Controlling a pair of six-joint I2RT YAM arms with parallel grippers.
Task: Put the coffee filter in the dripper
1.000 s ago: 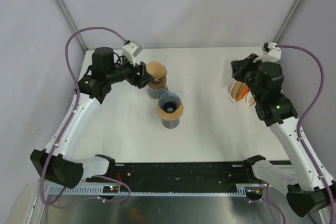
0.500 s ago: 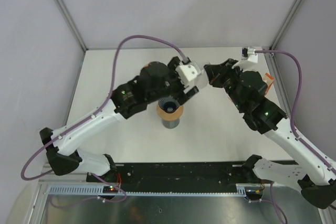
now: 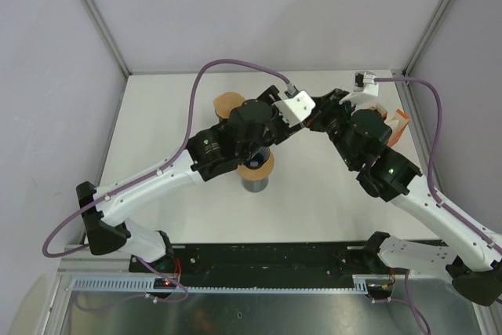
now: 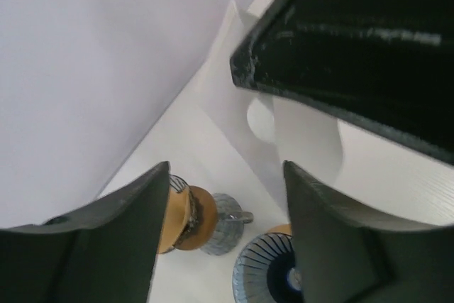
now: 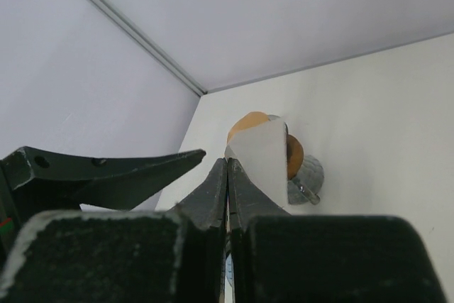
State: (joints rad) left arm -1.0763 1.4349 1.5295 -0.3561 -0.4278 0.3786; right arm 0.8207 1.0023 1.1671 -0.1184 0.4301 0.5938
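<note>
The right gripper (image 5: pixel 227 164) is clenching a white folded paper coffee filter (image 5: pixel 261 157) at its fingertips, while the left gripper (image 4: pixel 223 175), jaws spread, is hovering seemingly beside it, above the blue ribbed ceramic dripper (image 4: pixel 266 267).

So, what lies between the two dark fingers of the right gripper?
A white paper coffee filter, pinched in the shut right gripper; the right wrist view shows it.

Left gripper (image 4: pixel 223 175) spread wide; right gripper (image 5: pixel 227 167) pinched shut
</note>
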